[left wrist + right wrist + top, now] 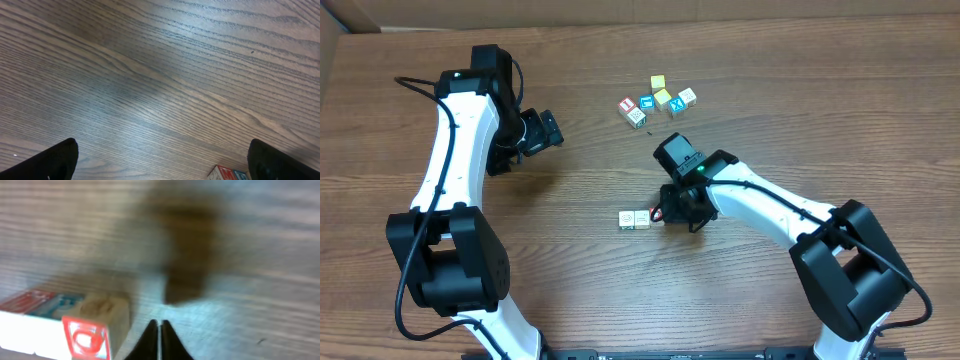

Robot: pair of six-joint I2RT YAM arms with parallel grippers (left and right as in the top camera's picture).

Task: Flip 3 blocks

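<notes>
The blocks [628, 220] lie in a short row near the centre of the bench [570, 290], with the red-ring block [86, 332] at the row's 3 o'clock end. Just past it, the right gripper [160, 330] is pinched closed and empty. At 10 o'clock the left gripper [161, 157] hangs wide, holding nothing. I cannot tell how many are flipped; probably some are left. Spare cubes [663, 97] sit at 1 o'clock.
</notes>
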